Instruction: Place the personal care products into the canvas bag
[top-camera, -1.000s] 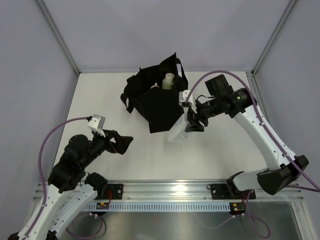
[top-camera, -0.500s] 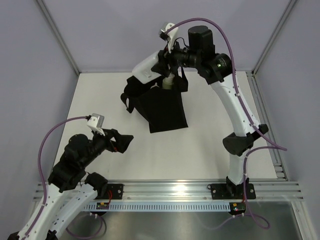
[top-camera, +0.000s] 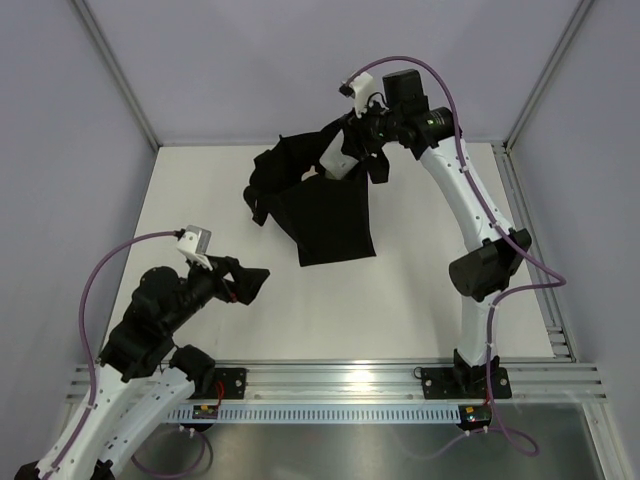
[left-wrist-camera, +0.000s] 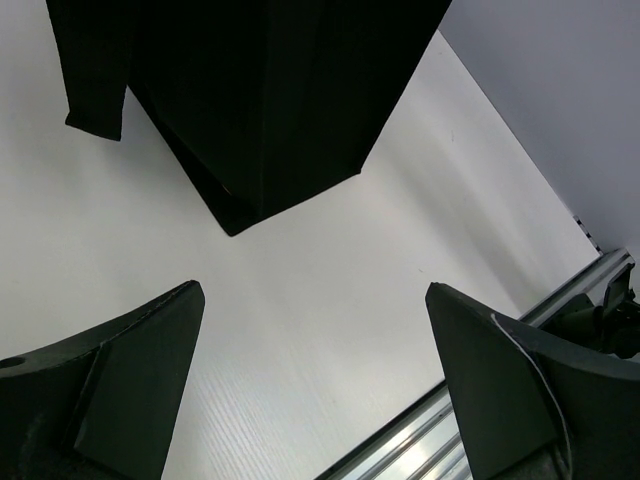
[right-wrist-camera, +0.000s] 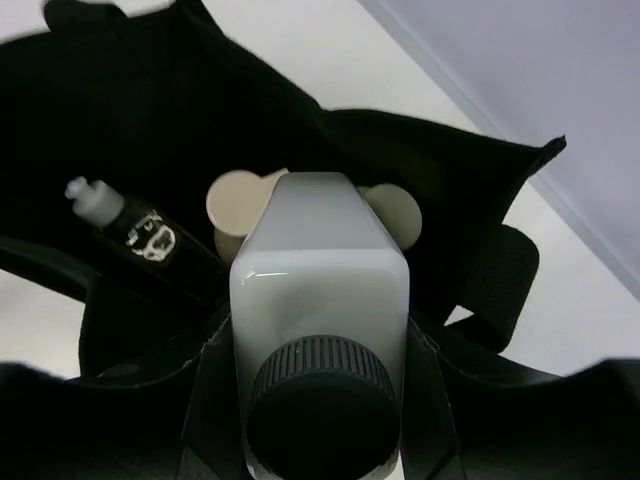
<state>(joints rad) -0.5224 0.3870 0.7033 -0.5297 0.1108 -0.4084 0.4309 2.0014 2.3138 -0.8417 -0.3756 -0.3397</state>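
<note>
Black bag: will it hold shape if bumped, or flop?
Likely floppy: the canvas bag sags, with its rim folded and handles drooping. Probably light, so a bump from the white bottle in the right gripper may shift or collapse it, though the dark bottle inside adds some ballast.

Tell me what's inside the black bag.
Inside the black bag: a dark bottle with a pale cap and two beige round tops. The held white bottle with black cap covers whatever lies beneath; the bag's bottom is hidden.

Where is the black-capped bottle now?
The bottle is far centre in the top view, gripped by the right pincer over the bag's mouth, above other bottles.
</note>
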